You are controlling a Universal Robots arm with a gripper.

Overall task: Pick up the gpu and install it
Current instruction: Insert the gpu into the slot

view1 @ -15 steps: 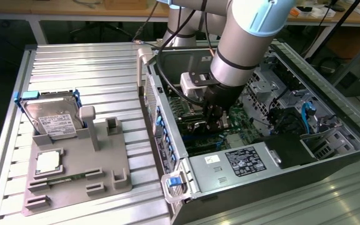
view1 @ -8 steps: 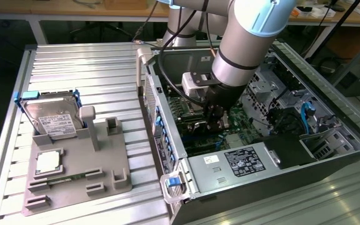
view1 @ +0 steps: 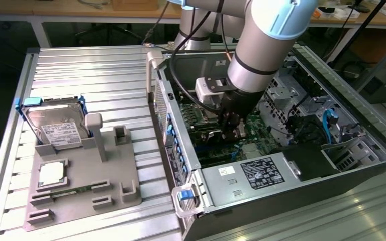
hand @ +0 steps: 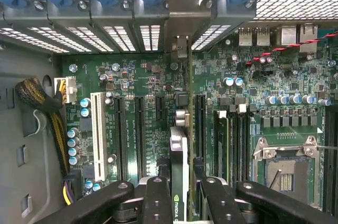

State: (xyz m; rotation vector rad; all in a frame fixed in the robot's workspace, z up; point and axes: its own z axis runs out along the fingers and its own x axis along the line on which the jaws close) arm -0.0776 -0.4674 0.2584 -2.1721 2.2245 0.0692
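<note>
My gripper point(hand: 182, 203) is shut on the gpu point(hand: 180, 139), which I see edge-on between the two black fingers point(hand: 157, 200). The card stands upright over the green motherboard point(hand: 142, 76), lined up along the black expansion slots point(hand: 199, 129). Its silver end bracket point(hand: 181, 23) sits against the case's rear slot openings. In the exterior view the gripper point(view1: 235, 131) is lowered deep inside the open computer case point(view1: 179, 150), above the motherboard.
A white slot point(hand: 97, 134) and black slots point(hand: 120, 134) lie beside the card, with an empty CPU socket point(hand: 285, 168) on the other side. At the exterior view's left, a grey fixture point(view1: 112, 170) holds a hard drive point(view1: 59, 128) and a processor point(view1: 51, 173).
</note>
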